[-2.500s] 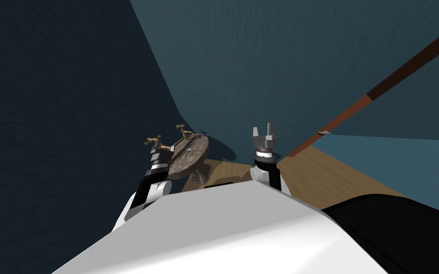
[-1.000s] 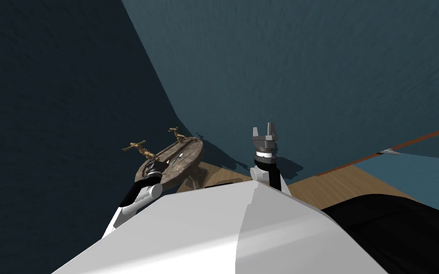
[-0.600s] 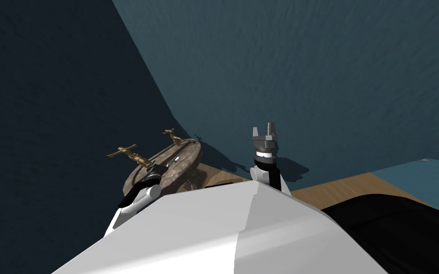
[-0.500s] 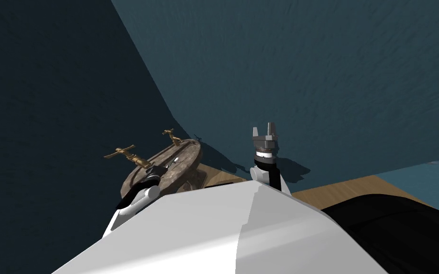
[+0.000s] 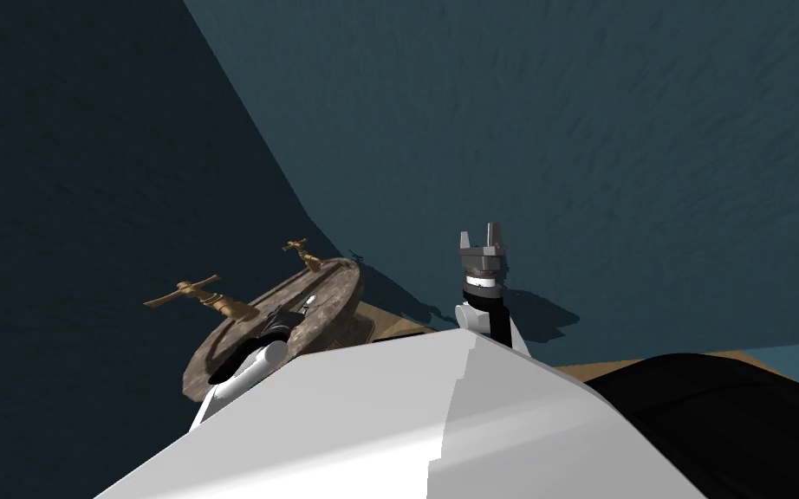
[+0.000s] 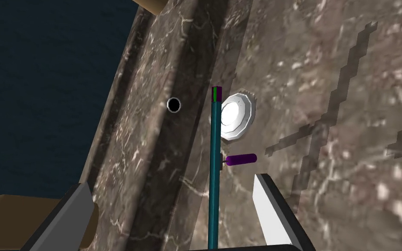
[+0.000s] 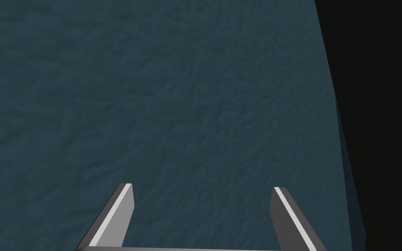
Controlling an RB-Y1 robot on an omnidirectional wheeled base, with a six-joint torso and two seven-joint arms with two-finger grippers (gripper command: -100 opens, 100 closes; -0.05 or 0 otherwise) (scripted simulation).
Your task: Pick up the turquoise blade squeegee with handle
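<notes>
The squeegee lies in a brown stone sink basin (image 6: 335, 65). Its thin turquoise blade (image 6: 213, 174) runs long and straight, with a short purple handle (image 6: 240, 159) sticking out sideways. My left gripper (image 6: 174, 213) is open just above the basin. The blade passes between the fingers, nearer to the lighter finger (image 6: 270, 211). In the head view the round sink (image 5: 320, 294) sits at left and my left forearm (image 5: 255, 364) reaches into it. My right gripper (image 5: 483, 236) is raised beside the sink, open and holding nothing.
A white drain cap (image 6: 237, 115) lies by the blade's far end, and a small black overflow hole (image 6: 174, 104) sits in the basin wall. Two brass taps (image 5: 185, 290) (image 5: 298, 249) stand on the sink's far rim. Dark blue walls close in behind.
My view has swung, so the sink now shows larger and further left, and the brown strip at right is gone. My left hand has sunk into the basin. The right arm holds still.
</notes>
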